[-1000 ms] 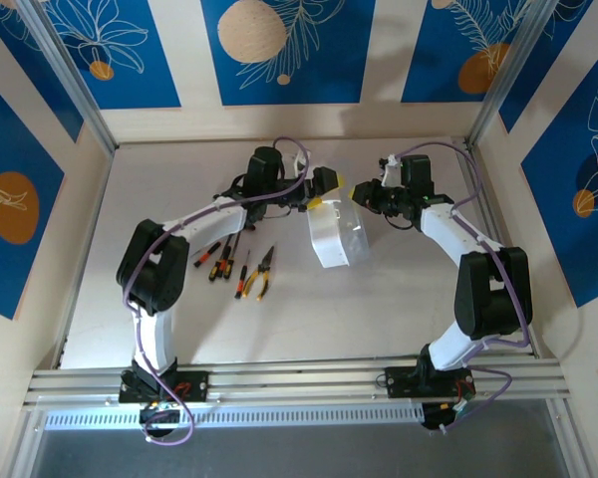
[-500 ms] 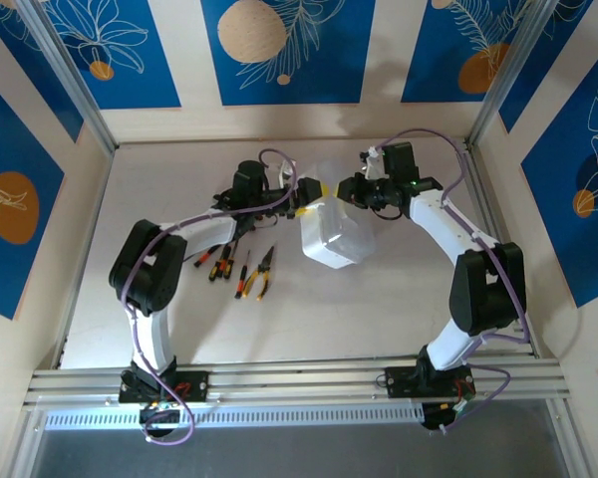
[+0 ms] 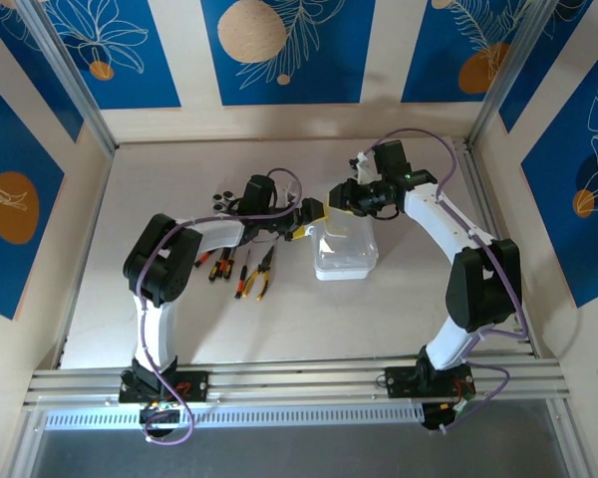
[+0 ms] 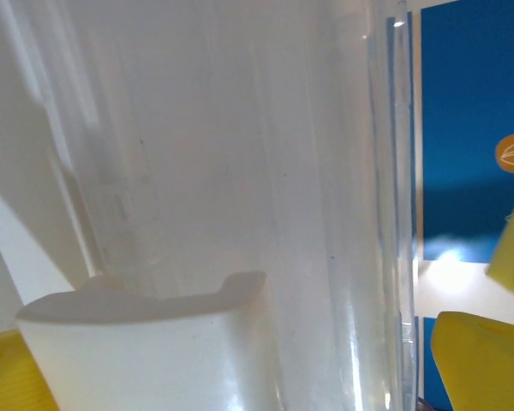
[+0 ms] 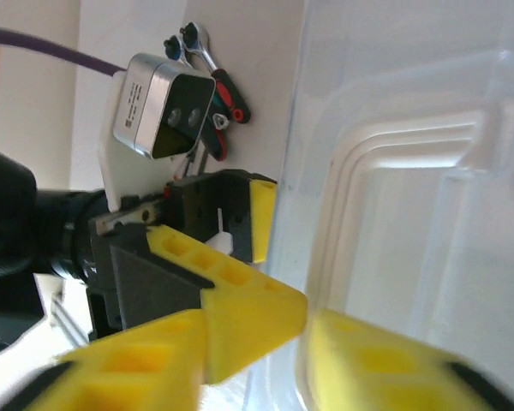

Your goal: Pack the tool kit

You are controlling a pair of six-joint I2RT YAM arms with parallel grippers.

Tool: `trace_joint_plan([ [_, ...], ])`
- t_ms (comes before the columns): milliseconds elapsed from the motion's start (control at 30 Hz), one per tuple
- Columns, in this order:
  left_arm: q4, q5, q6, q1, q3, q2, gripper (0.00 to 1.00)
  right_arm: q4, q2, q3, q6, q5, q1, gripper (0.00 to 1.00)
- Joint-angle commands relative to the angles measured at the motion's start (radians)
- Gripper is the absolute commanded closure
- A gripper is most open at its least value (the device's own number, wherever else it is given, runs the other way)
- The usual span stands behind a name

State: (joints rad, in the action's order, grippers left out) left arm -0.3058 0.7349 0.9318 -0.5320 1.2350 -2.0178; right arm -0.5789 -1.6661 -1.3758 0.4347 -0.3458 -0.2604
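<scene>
The translucent white case of the tool kit rests on the table at the middle, its lid shut in front of the right wrist camera. My right gripper is at the case's far edge, its yellow fingers parted on either side of the lid's rim. At the case's left side is my left gripper, jaws wide open, with the case wall between its fingers. Orange and black pliers and screwdrivers lie left of the case.
Small dark sockets sit behind the left forearm. A ratchet wrench with a red and black handle lies past the left gripper's camera. Blue patterned walls enclose the table; aluminium rails run along the near edge.
The case came down from a tilt and now sits flat on the table. The right gripper's jaws have parted on the lid's rim. The left gripper followed to the case's left side.
</scene>
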Motion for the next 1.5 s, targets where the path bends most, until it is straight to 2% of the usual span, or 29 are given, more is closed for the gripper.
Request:
trace_joint_plan([
  [0, 0.196, -0.064, -0.145, 0.011, 0.065, 0.058, 0.00, -0.138, 0.057, -0.060, -0.074, 0.074, 0.029, 0.35],
  [67, 0.299, -0.111, -0.213, 0.018, 0.088, 0.081, 0.00, -0.199, 0.068, -0.085, -0.115, 0.153, 0.041, 0.20],
  [167, 0.399, -0.165, -0.282, 0.035, 0.111, 0.113, 0.00, -0.258, 0.065, -0.100, -0.169, 0.259, 0.045, 0.11],
  [267, 0.483, -0.213, -0.332, 0.055, 0.124, 0.149, 0.00, -0.300, 0.039, -0.110, -0.208, 0.336, 0.040, 0.08],
  [433, 0.640, -0.318, -0.429, 0.076, 0.157, 0.195, 0.00, -0.314, -0.017, -0.123, -0.242, 0.390, 0.017, 0.04],
  [633, 0.791, -0.449, -0.520, 0.076, 0.174, 0.211, 0.00, -0.307, -0.095, -0.151, -0.255, 0.375, 0.008, 0.01],
  [833, 0.791, -0.459, -0.520, 0.076, 0.136, 0.223, 0.00, -0.281, -0.151, -0.151, -0.252, 0.327, 0.006, 0.00],
  [933, 0.783, -0.450, -0.514, 0.076, 0.128, 0.221, 0.00, -0.272, -0.166, -0.144, -0.243, 0.315, 0.007, 0.04],
  [1267, 0.799, -0.448, -0.521, 0.077, 0.158, 0.211, 0.00, -0.249, -0.144, -0.116, -0.225, 0.267, 0.031, 0.36],
  [1467, 0.804, -0.441, -0.521, 0.076, 0.175, 0.205, 0.00, -0.187, -0.096, -0.073, -0.220, 0.154, 0.072, 0.40],
])
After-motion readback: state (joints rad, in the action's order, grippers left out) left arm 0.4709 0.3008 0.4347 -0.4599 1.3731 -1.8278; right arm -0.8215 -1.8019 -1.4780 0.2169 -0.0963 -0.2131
